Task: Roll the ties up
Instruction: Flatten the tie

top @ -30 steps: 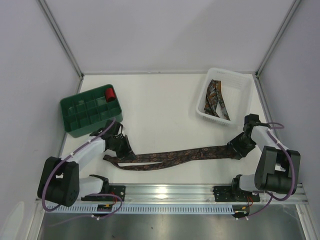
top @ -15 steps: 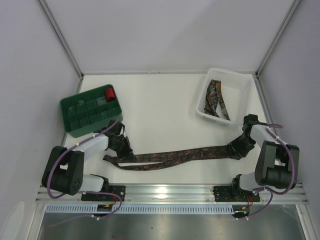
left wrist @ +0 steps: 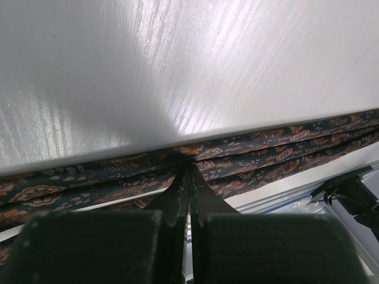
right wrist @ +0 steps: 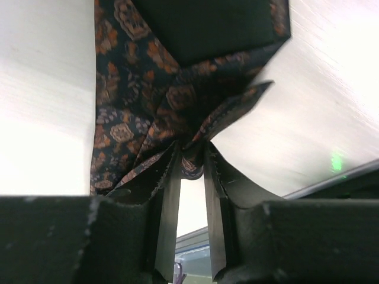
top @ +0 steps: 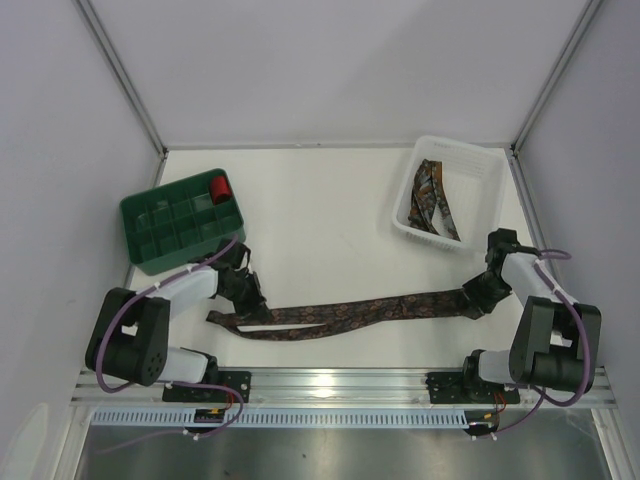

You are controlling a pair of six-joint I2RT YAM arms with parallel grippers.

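Across white table [top: 330,215] | long paisley tie [top: 350,312] lying flat | left hand [top: 254,304] pinches layered fold | right hand [top: 471,300] pinches bunched cloth

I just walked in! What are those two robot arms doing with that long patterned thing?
They hold one long tie stretched across the table. The left gripper is pinched shut near its left end; the right gripper pinches bunched fabric at its right end. It isn't rolled yet. More ties lie in the white basket.
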